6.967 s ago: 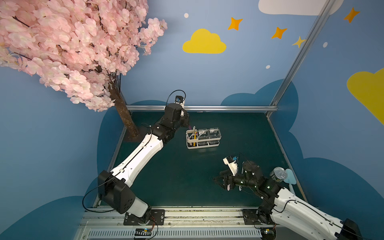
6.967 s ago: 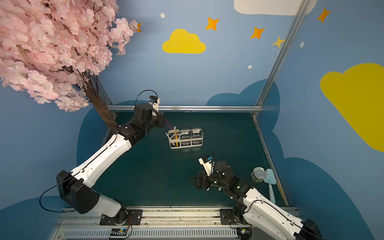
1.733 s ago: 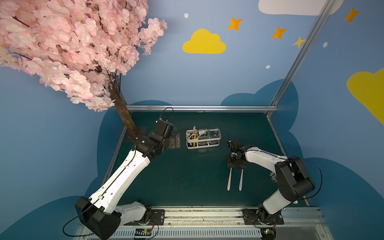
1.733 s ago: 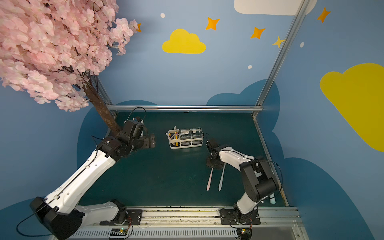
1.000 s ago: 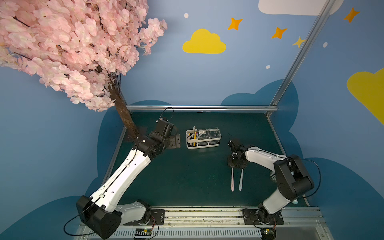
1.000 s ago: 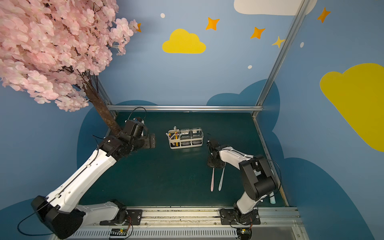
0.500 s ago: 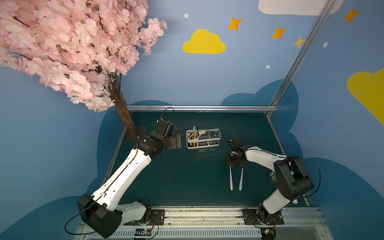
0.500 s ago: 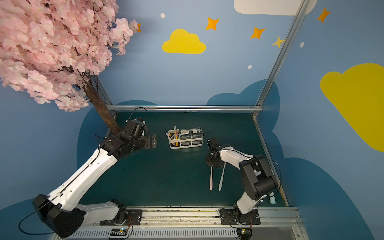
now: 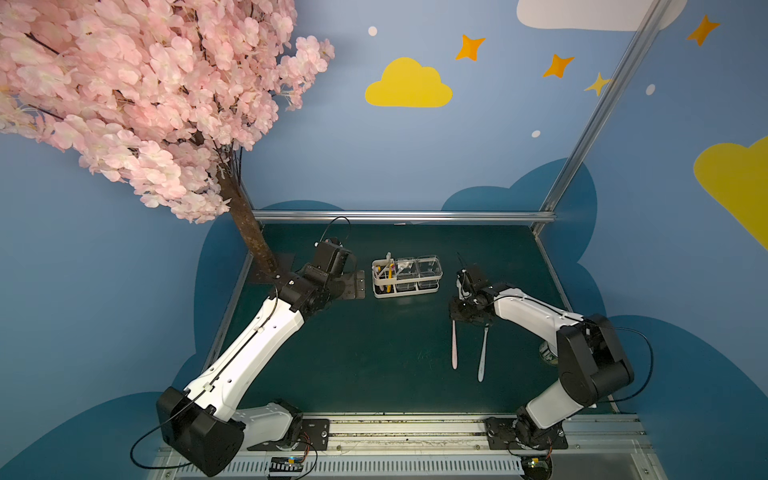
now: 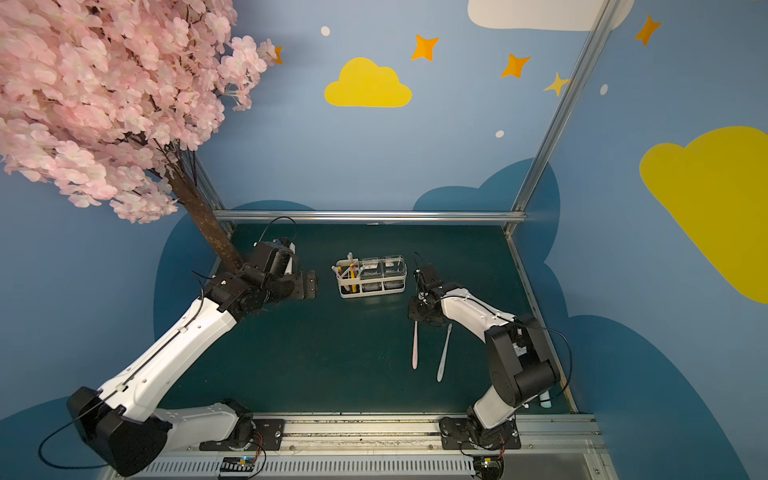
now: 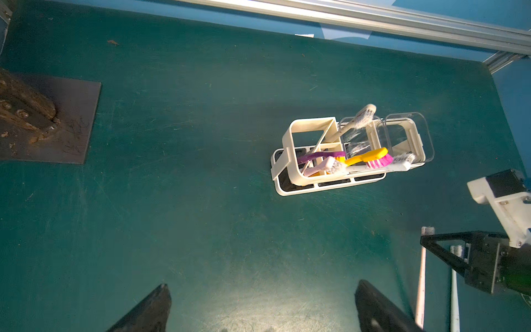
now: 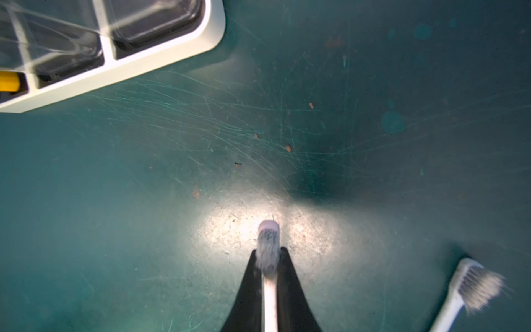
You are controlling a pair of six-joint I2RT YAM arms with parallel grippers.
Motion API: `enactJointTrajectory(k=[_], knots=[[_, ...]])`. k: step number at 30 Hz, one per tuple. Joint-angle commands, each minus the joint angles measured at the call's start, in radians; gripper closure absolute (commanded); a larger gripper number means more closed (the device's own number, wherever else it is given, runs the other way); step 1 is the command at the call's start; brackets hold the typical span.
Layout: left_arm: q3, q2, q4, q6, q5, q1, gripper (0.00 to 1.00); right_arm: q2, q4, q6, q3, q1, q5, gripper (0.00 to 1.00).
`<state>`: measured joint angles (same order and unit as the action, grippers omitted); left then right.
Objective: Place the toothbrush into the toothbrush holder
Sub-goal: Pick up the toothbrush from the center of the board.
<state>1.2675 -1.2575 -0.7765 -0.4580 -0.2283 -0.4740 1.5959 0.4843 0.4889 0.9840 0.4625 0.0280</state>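
Right gripper (image 12: 267, 258): closed on the neck of the pink toothbrush (image 9: 454, 349), just behind the bristles.
Pink toothbrush: right half of the mat (image 9: 374, 357), handle towards the robot bases; near the holder (image 11: 287, 140), outside it.
White toothbrush (image 9: 482, 353): flat, just beside the pink one.
Holder: several brushes stand in its slot section.
Left gripper (image 11: 263, 283): wide apart, empty, beside the holder.

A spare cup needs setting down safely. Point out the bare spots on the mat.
Widest bare patch: the front middle of the mat, between the left arm and the pink toothbrush. Also the strip between the toothbrush holder and the back rail. Crowded: the right side, where the right gripper clamps the pink toothbrush beside a white toothbrush.
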Motion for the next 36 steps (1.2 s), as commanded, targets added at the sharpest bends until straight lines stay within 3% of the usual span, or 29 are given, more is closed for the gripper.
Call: enactJointTrajectory(k=[1,21,28,33,36], knots=[[-0.005,0.011,0.013,0.004,0.017,-0.005,0.0,-0.062,-0.015,-0.013,-0.007,0.001,0.016,1.0],[-0.01,0.003,0.023,0.003,0.051,-0.019,0.0,-0.207,-0.093,-0.03,-0.057,0.01,0.082,1.0],[0.018,0.034,0.012,-0.04,0.107,-0.148,0.0,-0.243,-0.084,-0.054,-0.038,0.01,0.136,1.0],[-0.188,0.139,0.203,-0.148,0.307,-0.18,0.0,-0.253,-0.064,-0.05,-0.023,0.011,0.155,1.0],[-0.316,0.195,0.357,-0.186,0.359,-0.228,0.01,-0.268,-0.047,-0.052,-0.01,0.01,0.166,1.0]])
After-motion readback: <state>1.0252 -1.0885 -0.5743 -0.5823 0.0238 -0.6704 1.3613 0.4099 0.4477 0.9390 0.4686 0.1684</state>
